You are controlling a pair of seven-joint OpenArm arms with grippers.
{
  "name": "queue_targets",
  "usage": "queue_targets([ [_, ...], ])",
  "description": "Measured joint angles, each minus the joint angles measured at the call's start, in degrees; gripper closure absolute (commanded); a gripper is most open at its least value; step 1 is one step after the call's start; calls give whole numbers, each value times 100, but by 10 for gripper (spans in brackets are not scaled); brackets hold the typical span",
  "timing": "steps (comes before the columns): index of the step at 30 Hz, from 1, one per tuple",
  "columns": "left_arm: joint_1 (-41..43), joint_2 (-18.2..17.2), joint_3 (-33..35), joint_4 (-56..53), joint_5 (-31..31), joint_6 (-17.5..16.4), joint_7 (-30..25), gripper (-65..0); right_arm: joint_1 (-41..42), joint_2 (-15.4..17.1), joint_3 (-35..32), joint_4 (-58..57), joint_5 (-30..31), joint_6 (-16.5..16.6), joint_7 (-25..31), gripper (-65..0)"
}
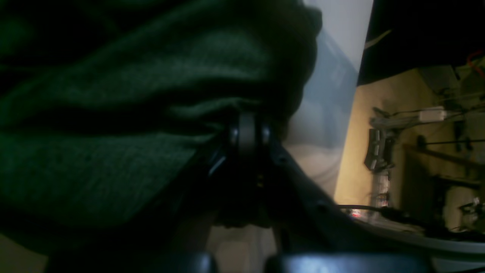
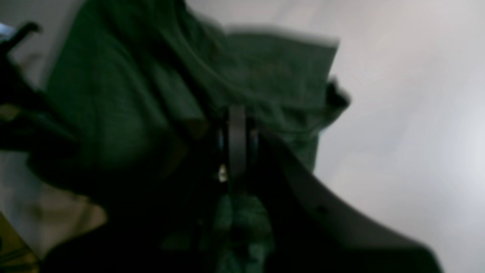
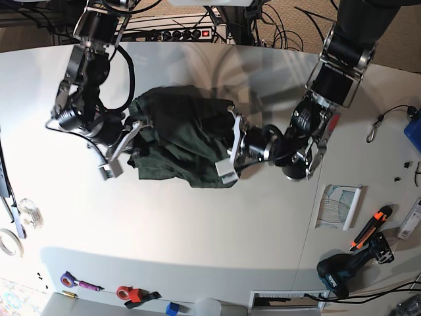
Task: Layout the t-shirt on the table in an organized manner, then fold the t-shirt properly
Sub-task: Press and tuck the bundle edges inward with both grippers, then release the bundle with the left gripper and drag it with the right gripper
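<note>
Holds the dark green shirt [image 3: 181,141] bunched and creased above the table [image 3: 197,230], at its far middle, between both arms. Pinches one side with the left gripper [image 3: 231,143], jaws narrow on a fold, cloth heaped over them in the left wrist view. Pinches the opposite side with the right gripper [image 3: 130,137], jaws likewise narrow on cloth, though blurred in its own wrist view. Well apart, at the base view's lower right: drill [image 3: 345,271] and paper [image 3: 339,205].
</note>
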Motion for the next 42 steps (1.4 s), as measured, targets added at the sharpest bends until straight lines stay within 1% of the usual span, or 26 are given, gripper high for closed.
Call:
queue_targets([
  [2,87,0,0,0,66,0,-31,0,219,66,-107,-474,31,0,55,0],
  [4,133,2,0,0,299,17,-98,0,498,79,-164,-927,37,9,184,0],
  [7,181,0,-2,7,527,15,-173,0,942,66,-164,-1515,-35,-2,485,0],
  [9,260,-2,-7,20,605,15,-210,0,1257,68,-162,-1869,-267,0,678,0],
  [12,358,-2,-7,28,603,15,-234,0,1751,76,-155,-2441,-822,-7,1003,0],
  [13,367,-2,-7,28,601,15,-232,0,1912,81,-157,-2651,-977,-48,1141,0],
  [15,374,-2,-7,28,601,15,-232,0,2199,79,-157,-3018,-1270,-328,1314,0],
  [16,376,-2,-7,31,601,15,-232,0,2319,79,-155,-3171,-1351,-415,1397,0],
  [17,374,-2,-7,31,601,15,-234,0,2430,83,-153,-3272,-1379,-476,1392,0],
  [19,374,-4,-7,31,586,15,-299,0,2581,79,-155,-3316,-1351,-479,1386,0],
  [21,372,-7,-7,26,490,15,-387,0,2704,79,-153,-3289,-1119,-479,1397,0],
  [23,339,-22,-20,26,179,20,-413,0,2761,79,-153,-3165,-922,-470,1405,0],
  [25,291,-13,-192,127,-221,22,-487,0,2771,79,-153,-3005,-684,-466,1399,0],
  [27,203,2,-516,365,-372,20,-529,0,2769,81,-153,-2872,-448,-317,1344,0],
  [30,133,17,-1241,769,-404,20,-702,0,2743,79,-153,-2693,328,-22,1032,0],
  [33,155,17,-2068,1051,-323,17,-656,0,2643,79,-153,-2581,1340,90,459,0],
  [36,151,-57,-2769,1110,-22,15,-680,0,2223,26,-153,-2306,2354,345,-136,0],
  [38,197,-225,-3021,1108,85,17,-675,0,1777,-92,-153,-2002,2649,424,-520,0],
  [40,313,-439,-3126,1113,133,17,-682,0,1268,-282,-153,-1679,2820,422,-636,0],
  [42,437,-629,-3123,1102,166,17,-638,0,820,-498,-153,-1366,2839,424,-654,0],
])
